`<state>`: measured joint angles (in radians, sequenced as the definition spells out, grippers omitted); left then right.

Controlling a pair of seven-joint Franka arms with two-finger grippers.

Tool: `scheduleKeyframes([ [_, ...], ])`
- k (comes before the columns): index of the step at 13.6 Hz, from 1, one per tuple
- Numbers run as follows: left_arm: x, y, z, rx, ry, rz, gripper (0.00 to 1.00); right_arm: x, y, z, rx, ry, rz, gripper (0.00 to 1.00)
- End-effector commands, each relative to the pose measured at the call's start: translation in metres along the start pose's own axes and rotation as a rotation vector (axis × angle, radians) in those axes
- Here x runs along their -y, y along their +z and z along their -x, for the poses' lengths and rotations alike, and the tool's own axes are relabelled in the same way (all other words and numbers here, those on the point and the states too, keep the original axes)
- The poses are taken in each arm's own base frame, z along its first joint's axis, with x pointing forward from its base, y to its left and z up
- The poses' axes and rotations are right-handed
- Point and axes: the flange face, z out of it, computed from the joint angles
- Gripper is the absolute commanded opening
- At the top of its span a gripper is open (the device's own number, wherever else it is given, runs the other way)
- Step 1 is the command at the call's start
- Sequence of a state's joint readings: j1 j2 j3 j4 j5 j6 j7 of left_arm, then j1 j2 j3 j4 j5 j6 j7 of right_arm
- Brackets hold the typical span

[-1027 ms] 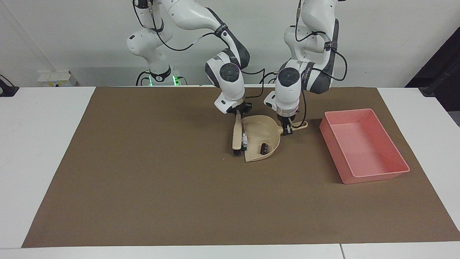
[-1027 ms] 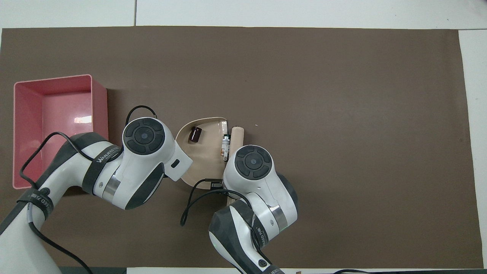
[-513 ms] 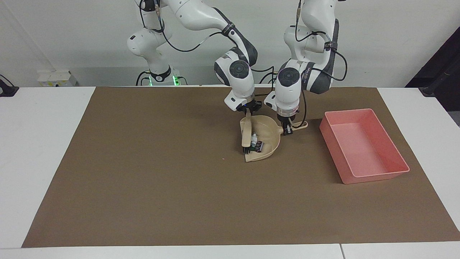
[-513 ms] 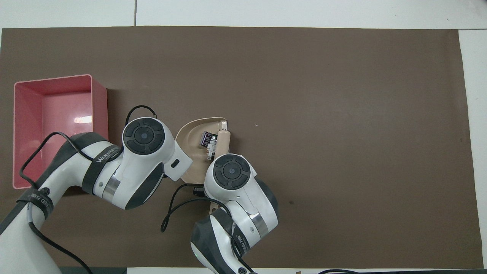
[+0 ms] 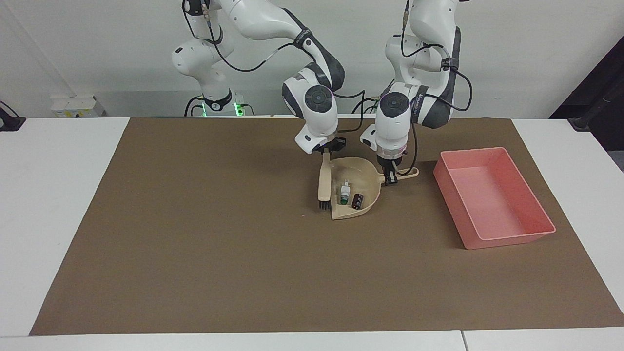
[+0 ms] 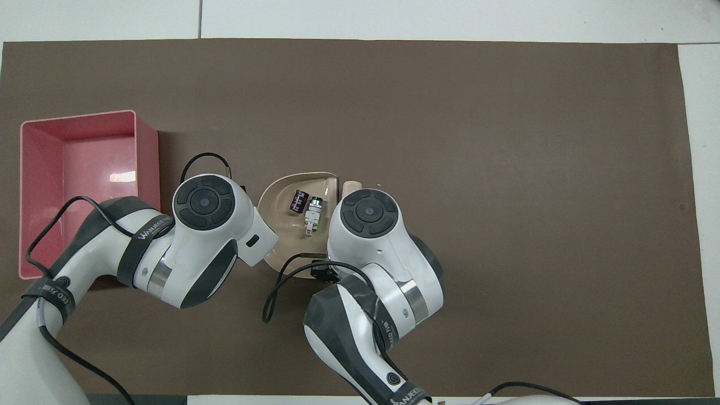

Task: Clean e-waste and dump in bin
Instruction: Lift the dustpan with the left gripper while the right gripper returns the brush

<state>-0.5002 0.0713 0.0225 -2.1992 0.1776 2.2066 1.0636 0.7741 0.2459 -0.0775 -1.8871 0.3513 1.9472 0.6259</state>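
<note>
Now that the brush (image 5: 323, 181) has drawn back out of the dustpan (image 5: 354, 187) to stand at its open side, toward the right arm's end of the table, both bits of e-waste lie loose on the pan floor; a moment ago the bristles were pressed in against them, and a second ago the white piece sat at the pan's edge by the brush; so the sweeping looks done, and what remains, by my reckoning, is to carry the pan over and tip it. The right gripper (image 5: 325, 150) is clamped on the top of the brush handle, the bristles hanging down just beside the pan's lip; the left gripper (image 5: 390, 178) is closed on the dustpan's handle, on the side toward the bin (image 5: 492, 197). The white block (image 5: 344, 191) and the dark block (image 5: 358, 200) rest side by side inside the pan, near its open lip and apart from the bristles, the white one the closer to the brush. The pink bin sits on the brown mat (image 5: 195, 243) toward the left arm's end of the table, well apart from the pan, with nothing in it that I can see.
</note>
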Motion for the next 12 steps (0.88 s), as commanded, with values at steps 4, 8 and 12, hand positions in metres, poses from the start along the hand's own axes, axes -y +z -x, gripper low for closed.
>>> scheduleKeyframes([
  [4,0.009,0.007,0.02,-0.07,0.026,-0.007,0.0,-0.107,-0.081,-0.014,0.051,-0.097,0.065,0.0],
  [8,0.017,0.002,0.044,-0.149,0.043,0.009,0.0,-0.209,-0.108,-0.024,0.08,-0.121,0.147,0.0],
  [12,0.025,-0.017,0.075,-0.205,0.021,-0.01,0.0,-0.298,-0.098,-0.041,0.082,-0.07,0.19,0.0],
])
